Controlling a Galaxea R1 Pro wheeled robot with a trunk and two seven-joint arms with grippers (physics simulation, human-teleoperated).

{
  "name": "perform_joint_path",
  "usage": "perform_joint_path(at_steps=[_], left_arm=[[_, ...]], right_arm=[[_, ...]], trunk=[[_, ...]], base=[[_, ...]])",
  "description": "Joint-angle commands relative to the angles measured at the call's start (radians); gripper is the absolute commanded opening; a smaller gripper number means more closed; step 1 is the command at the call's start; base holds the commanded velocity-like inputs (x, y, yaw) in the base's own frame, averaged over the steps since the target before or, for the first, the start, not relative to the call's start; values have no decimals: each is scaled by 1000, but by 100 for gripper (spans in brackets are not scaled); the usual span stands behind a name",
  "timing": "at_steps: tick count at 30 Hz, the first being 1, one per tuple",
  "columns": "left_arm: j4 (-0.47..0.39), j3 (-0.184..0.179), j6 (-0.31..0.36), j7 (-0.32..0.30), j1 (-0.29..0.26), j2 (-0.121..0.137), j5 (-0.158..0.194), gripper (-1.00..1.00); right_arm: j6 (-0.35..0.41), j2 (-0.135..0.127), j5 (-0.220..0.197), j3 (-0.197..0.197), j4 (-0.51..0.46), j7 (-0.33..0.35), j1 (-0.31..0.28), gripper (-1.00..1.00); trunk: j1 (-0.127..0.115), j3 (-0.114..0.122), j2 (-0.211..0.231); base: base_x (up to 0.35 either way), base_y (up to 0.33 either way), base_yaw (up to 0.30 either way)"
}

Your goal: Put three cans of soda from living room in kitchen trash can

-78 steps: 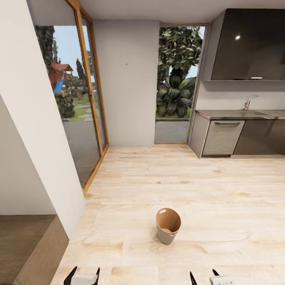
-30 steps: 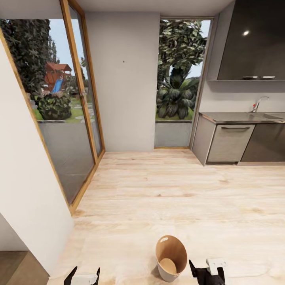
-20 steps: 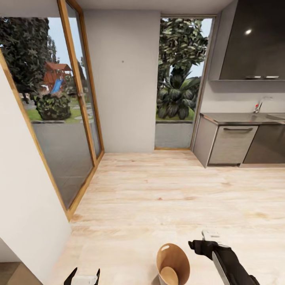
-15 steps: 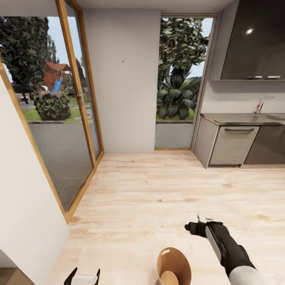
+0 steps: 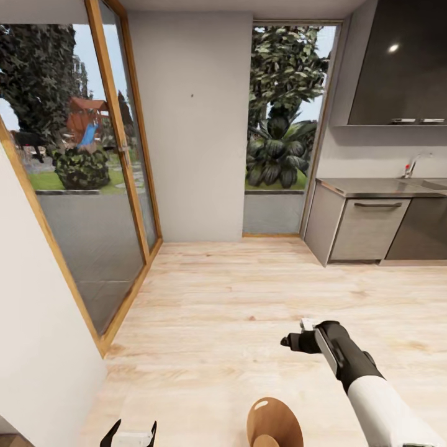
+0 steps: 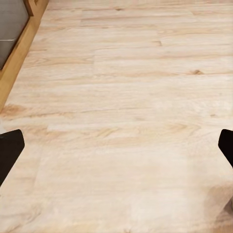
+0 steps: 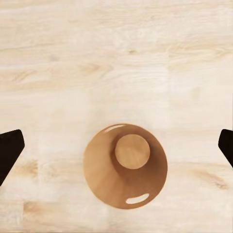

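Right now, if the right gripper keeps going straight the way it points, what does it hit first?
Most likely the round copper-brown trash bin: the wrist view looks straight down into its open, empty mouth. The right gripper, fingers spread wide, would probably enter it rather than reach the pale wood floor.

- I can read no text, label, brand, number or sign in any of my three views.
- The tash can [image 7: 125, 166] shows me only its plain copper-brown inside in the right wrist view; I see no lettering on it.
- The grey cabinet fronts [image 5: 367, 228] and the dark wall cupboard [image 5: 400, 65] in the head view are blank to my eye.
- The wood floor [image 6: 121, 97] in the left wrist view carries only grain, no marks I can read.
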Motion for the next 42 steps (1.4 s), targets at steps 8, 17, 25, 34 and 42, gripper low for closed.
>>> perform_joint_path(at_steps=[8, 17, 25, 34, 42], left_arm=[[-6, 2, 1, 0, 0, 0, 0, 100], [1, 2, 6, 0, 0, 0, -1, 100], [2, 1, 7, -1, 0, 0, -2, 100], [1, 1, 8, -2, 0, 0, -1, 100], [0, 1, 8, -1, 0, 0, -2, 100]], right_arm=[[9, -34, 8, 1, 20, 115, -13, 100], [7, -36, 12, 3, 20, 43, -13, 100], [3, -45, 4, -4, 19, -19, -13, 100], [-3, -44, 0, -6, 22, -19, -13, 100], [-4, -45, -1, -5, 35, -19, -13, 100]], trunk=[[8, -6, -14], [42, -34, -77], [73, -60, -133], [107, -88, -196], [138, -113, -252]], base=[[5, 0, 0], [0, 0, 0], [0, 0, 0], [0, 0, 0], [0, 0, 0]])
